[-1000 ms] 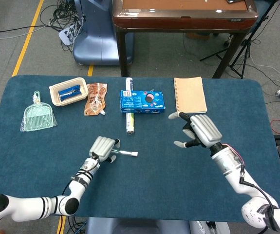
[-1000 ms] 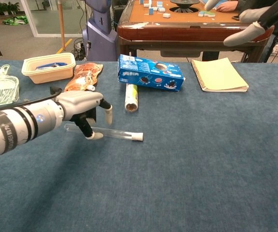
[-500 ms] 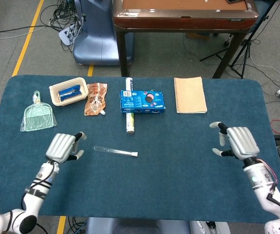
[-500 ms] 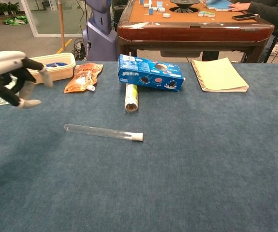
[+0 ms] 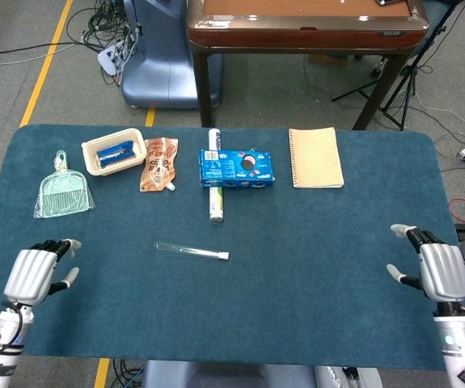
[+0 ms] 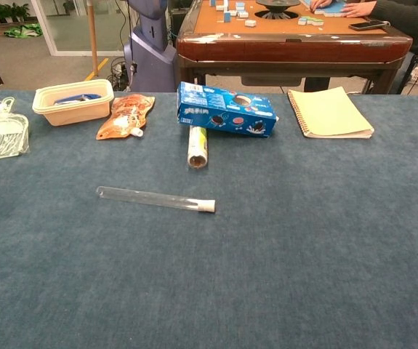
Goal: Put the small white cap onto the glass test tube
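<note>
Judging the job done — the glass test tube (image 6: 150, 198) is lying mid-table, the small white cap (image 6: 206, 206) on its right end; our left hand (image 5: 33, 273) and right hand (image 5: 440, 269) are hovering empty, fingers loosely apart.

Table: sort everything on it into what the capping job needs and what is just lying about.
Job:
glass test tube, lying flat
small white cap, on the tube's end

Lying about:
blue snack box
rolled tube in front of it
orange pouch
beige tray
clear packet
notebook

Left hand and right hand hold nothing.
</note>
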Motion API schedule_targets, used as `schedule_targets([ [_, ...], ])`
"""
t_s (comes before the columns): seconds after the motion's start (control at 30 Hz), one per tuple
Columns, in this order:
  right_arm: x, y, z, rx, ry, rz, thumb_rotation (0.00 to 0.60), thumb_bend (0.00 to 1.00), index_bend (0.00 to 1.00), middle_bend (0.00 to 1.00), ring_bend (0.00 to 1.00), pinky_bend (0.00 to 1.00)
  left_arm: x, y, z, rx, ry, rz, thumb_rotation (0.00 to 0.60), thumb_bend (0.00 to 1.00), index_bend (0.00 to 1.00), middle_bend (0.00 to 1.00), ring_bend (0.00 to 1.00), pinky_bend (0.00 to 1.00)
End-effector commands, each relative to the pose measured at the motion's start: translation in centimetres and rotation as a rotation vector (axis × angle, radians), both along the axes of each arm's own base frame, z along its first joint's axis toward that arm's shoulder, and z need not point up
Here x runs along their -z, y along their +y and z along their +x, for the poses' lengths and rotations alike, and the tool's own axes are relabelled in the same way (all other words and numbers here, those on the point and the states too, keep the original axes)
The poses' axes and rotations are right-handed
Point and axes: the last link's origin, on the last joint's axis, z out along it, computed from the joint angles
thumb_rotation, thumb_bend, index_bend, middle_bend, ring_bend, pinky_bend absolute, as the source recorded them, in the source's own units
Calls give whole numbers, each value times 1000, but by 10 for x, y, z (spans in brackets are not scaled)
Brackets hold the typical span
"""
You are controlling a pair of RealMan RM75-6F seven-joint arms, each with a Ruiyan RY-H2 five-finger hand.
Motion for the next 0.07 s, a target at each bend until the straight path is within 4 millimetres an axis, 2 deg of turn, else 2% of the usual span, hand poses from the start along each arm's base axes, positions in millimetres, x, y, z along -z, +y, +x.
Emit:
schedule_targets([
  [0.03, 2, 9, -3, 10, 0, -13, 600, 152, 302, 359, 359, 574, -3, -15, -7, -7, -9, 25, 600, 257, 357, 467, 399, 495],
  [0.07, 2, 10, -3, 11, 0, -16, 600, 152, 302, 359, 359, 574, -3, -18, -8, -8, -10, 28, 600, 257, 356, 463, 396, 491],
])
